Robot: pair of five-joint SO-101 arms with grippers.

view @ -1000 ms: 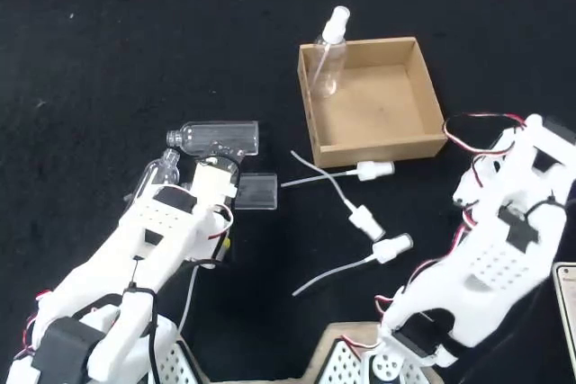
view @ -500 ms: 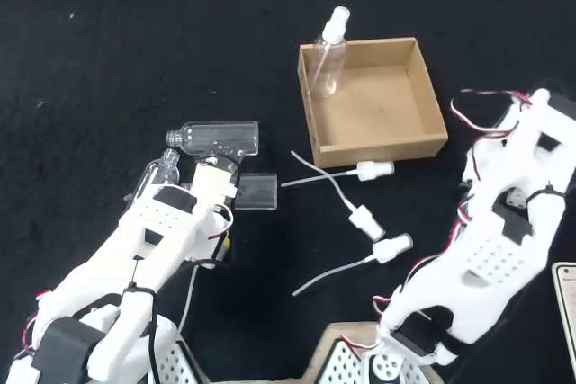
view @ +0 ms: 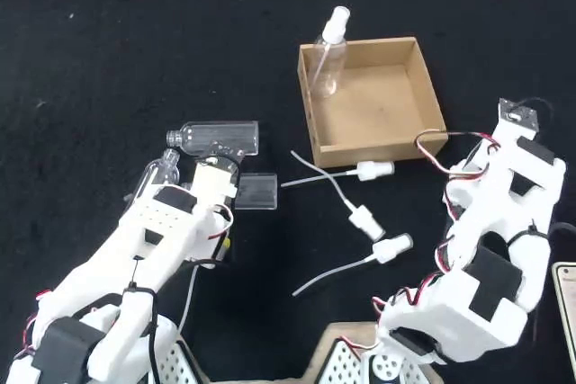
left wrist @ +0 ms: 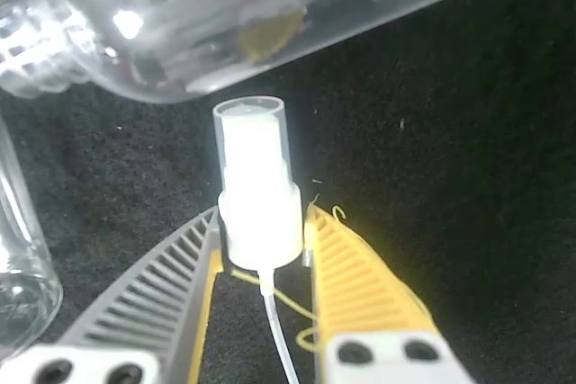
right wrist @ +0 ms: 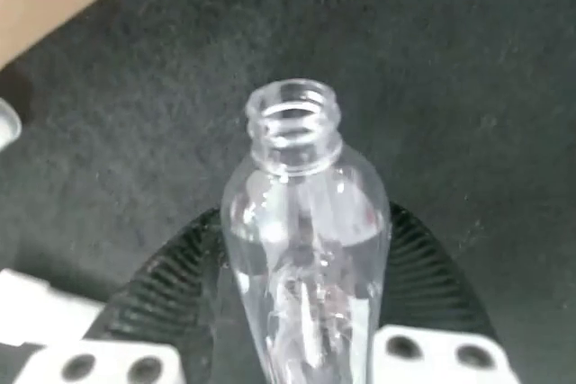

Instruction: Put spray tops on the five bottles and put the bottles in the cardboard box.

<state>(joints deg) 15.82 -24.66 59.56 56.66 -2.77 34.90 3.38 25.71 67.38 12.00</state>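
High view: black table [view: 108, 51] is lying open; my left gripper [left wrist: 261, 222] is pinching spray top [left wrist: 259, 177], right gripper [right wrist: 306, 231] clasping bottle [right wrist: 292, 132] near cardboard box [view: 378, 148].

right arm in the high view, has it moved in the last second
Yes. The right arm has swung its far end in toward the right wall of the cardboard box; the box itself has stayed put.
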